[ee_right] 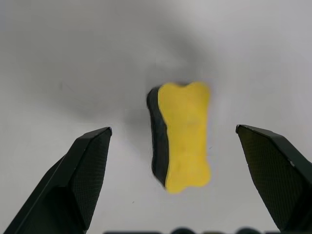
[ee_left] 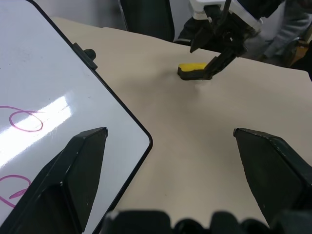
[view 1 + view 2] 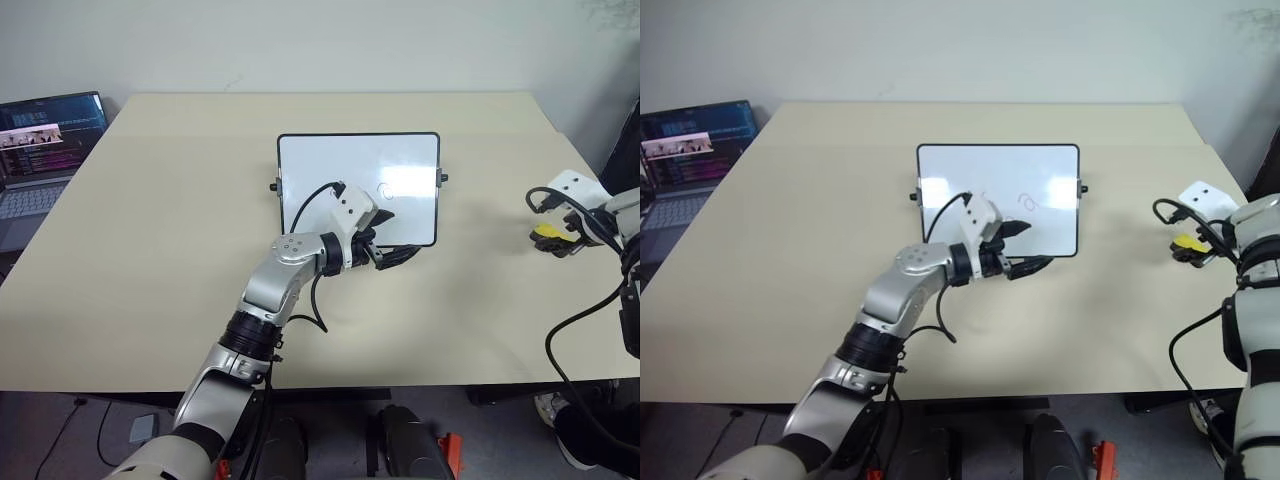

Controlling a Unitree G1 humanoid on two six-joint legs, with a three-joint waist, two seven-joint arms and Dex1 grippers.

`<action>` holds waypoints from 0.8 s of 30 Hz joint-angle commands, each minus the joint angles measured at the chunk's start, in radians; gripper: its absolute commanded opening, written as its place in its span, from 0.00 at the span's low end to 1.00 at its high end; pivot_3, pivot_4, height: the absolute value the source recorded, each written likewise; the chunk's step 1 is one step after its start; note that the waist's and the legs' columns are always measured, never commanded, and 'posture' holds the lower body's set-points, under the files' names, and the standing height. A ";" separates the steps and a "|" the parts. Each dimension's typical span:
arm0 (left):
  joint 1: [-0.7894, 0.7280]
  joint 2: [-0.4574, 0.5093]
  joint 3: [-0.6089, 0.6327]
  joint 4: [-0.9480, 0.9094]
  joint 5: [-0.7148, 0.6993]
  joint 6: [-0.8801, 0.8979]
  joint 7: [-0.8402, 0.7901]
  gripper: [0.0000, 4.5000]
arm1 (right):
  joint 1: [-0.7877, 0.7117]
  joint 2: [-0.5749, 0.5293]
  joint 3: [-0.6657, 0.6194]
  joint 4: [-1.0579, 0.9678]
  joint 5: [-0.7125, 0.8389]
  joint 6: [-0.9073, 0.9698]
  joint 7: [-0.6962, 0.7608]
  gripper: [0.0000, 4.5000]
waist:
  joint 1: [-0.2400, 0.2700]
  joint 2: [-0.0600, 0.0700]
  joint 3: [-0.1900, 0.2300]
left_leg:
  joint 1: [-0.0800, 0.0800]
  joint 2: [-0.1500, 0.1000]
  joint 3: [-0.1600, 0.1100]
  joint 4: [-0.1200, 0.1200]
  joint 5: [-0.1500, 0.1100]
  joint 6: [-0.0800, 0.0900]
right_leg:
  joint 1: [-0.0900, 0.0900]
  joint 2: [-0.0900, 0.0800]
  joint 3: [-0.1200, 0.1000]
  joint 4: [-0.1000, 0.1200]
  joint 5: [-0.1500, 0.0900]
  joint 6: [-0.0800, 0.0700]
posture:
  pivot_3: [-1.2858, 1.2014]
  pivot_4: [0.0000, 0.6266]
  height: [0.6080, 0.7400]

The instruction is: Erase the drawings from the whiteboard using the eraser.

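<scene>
**A:** How far along is the job?

**B:** Barely begun, I'd judge. The glossy white whiteboard with the thin black frame (image 3: 400, 165) lies at the centre of the pale beige surface (image 3: 150, 260), and thin marker drawings (image 2: 23, 120) are on it: a loop and part of a second scribble at the left edge of the left wrist view. Nothing looks wiped yet.

**A:** And the eraser?

**B:** The small oblong eraser, yellow on top and black underneath (image 1: 183, 136), sits on the surface at the right of the head views, well apart from the whiteboard. The right end effector (image 1: 173, 185) hangs just above it, fingers spread wide on either side and gripping nothing; the eraser lies between them, untouched as far as I can see.

**A:** The left one?

**B:** The left end effector (image 2: 170, 180) is at the whiteboard's lower right corner, also wide open and empty. I can't tell whether it touches the frame.

**A:** So what's left?

**B:** Nearly everything: grip the eraser, carry it across to the whiteboard, and rub out each mark.
</scene>
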 commanded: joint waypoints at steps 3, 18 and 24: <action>-0.002 -0.001 0.027 -0.044 -0.012 -0.008 0.012 1.00 | -0.036 0.000 0.004 0.000 -0.018 0.049 -0.035 1.00 | 0.002 0.000 0.000 | 0.000 0.000 0.000 0.000 0.000 0.000 | 0.000 0.000 0.000 0.000 0.000 0.000 | 0.52 0.24 1.00; 0.018 0.016 0.044 -0.074 -0.009 0.005 0.033 1.00 | -0.062 0.045 -0.061 0.022 0.041 0.321 0.026 1.00 | 0.000 0.000 0.000 | 0.000 0.000 0.000 0.000 0.000 0.000 | 0.000 0.000 0.000 0.000 0.000 0.000 | 0.52 0.24 1.00; 0.018 0.020 0.047 -0.075 -0.007 0.005 0.040 1.00 | -0.064 0.050 -0.066 0.017 0.048 0.338 0.026 1.00 | 0.000 0.000 0.000 | 0.000 0.000 0.000 0.000 0.000 0.000 | 0.000 0.000 0.000 0.000 0.000 0.000 | 0.52 0.24 1.00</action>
